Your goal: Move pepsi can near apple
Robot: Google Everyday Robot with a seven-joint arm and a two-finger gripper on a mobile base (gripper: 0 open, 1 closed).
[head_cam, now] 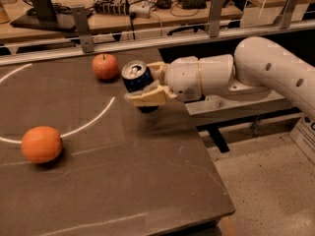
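The dark blue pepsi can [138,78] with its silver top is held in my gripper [143,84], tilted and lifted a little above the brown table [123,171]. The cream fingers [147,97] are shut on the can from both sides. The small reddish apple [105,66] with a stem sits on the table just left of the can, a short gap apart. My white arm [256,68] reaches in from the right.
A larger smooth orange fruit [41,144] lies at the table's front left. A white curved line [93,119] is marked on the table. A metal rail [147,38] runs behind the table, with a cluttered bench beyond. The table's right edge drops to the floor.
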